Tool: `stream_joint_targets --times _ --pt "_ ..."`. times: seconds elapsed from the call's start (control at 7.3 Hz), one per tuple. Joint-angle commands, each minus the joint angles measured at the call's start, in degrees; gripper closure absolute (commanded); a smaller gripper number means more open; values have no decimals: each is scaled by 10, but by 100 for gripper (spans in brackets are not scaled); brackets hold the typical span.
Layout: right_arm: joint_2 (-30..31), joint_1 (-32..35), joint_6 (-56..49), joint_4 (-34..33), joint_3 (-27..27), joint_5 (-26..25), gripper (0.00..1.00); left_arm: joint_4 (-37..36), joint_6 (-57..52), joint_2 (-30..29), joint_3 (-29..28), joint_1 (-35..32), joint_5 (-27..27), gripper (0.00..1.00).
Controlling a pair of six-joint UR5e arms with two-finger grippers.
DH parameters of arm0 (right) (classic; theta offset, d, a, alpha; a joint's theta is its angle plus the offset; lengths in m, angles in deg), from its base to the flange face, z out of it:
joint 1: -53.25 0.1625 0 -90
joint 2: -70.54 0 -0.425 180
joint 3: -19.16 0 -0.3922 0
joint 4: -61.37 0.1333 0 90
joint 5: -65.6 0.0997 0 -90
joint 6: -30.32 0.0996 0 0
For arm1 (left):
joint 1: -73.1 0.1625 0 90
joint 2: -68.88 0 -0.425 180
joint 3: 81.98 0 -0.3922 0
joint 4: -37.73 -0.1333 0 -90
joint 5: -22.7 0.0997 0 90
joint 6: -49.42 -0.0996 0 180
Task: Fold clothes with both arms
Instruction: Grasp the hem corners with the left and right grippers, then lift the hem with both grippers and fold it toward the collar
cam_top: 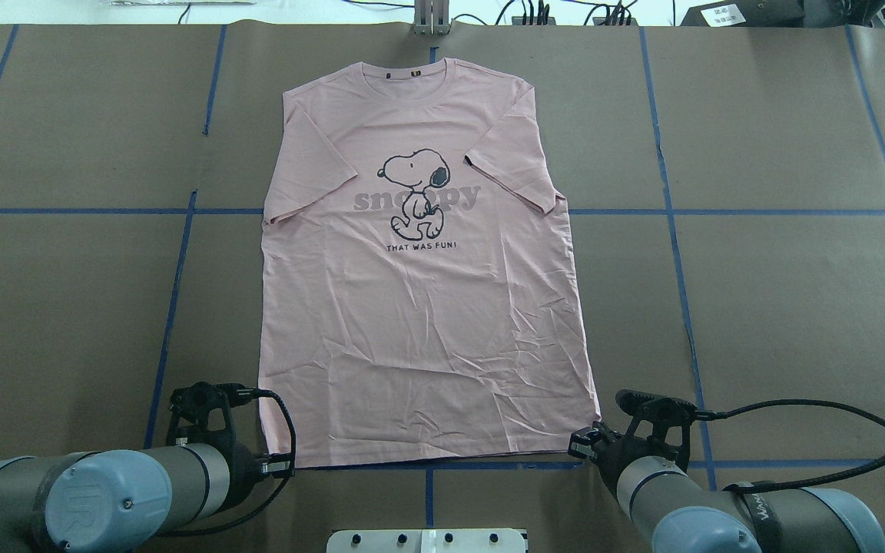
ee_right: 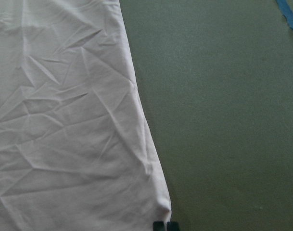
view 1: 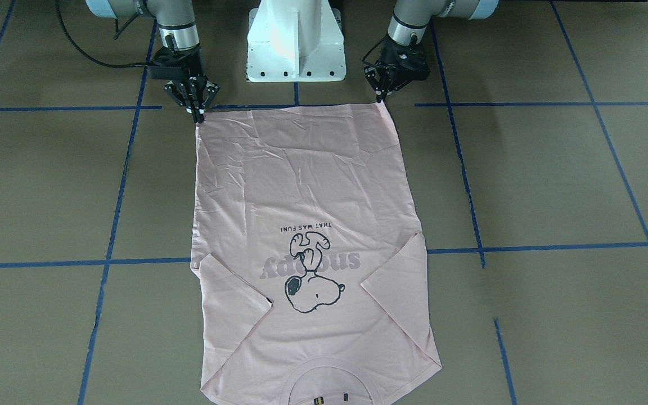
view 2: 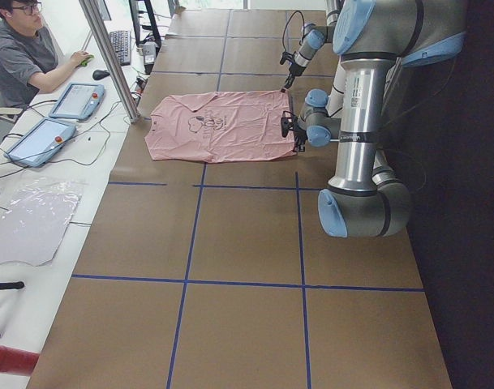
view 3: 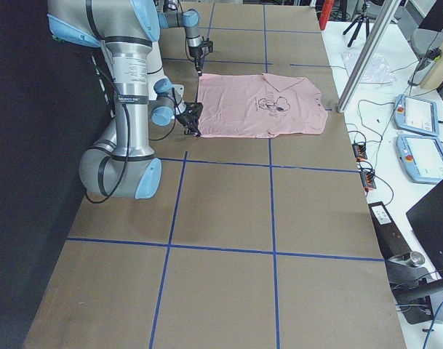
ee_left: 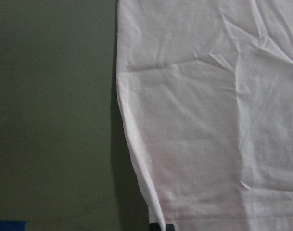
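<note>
The pale pink T-shirt [view 1: 307,185] lies flat on the table, front up, with the cartoon dog [cam_top: 415,188] showing and both sleeves folded inward. Its collar [cam_top: 410,73] is at the far side from me and its hem is near my base. My left gripper [view 1: 381,99] pinches the hem's left corner, and its fingertips show shut at the cloth's edge in the left wrist view [ee_left: 157,226]. My right gripper [view 1: 199,115] pinches the hem's right corner, and its tips are together at the cloth [ee_right: 165,225]. Both corners rest low at the table.
The table is covered in brown paper with blue tape lines [cam_top: 673,211]. My white pedestal base [view 1: 296,42] stands between the arms. An operator [view 2: 19,57] sits at the table's far side beside tablets [view 2: 76,100]. A camera post [cam_top: 431,15] stands beyond the collar.
</note>
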Motion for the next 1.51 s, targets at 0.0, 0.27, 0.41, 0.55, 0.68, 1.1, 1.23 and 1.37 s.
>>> stream_joint_targets --times 0.0,0.27,0.41,0.55,0.68,1.1,1.23,1.37 --pt "0 0 0 0 1 -3 100 0 0 0 1 0 0 100" --pt "4 4 -7 -7 32 5 100 -3 -1 5 32 -1 -1 100" --pt "33 3 -11 -9 80 8 100 -23 -5 10 74 -3 -5 100" --pt "53 3 -16 -34 139 25 100 -103 -6 -1 135 -6 -36 100" --pt "53 3 -17 -100 216 45 100 -194 -7 -19 217 -17 -71 100" --pt "-23 43 -21 -315 379 143 100 -386 -18 -173 297 -113 -154 100" --pt "-68 57 -48 -355 369 152 100 -387 -58 -174 288 -114 -154 100" --pt "-137 85 -82 -373 331 152 100 -387 -102 -177 263 -133 -151 100"
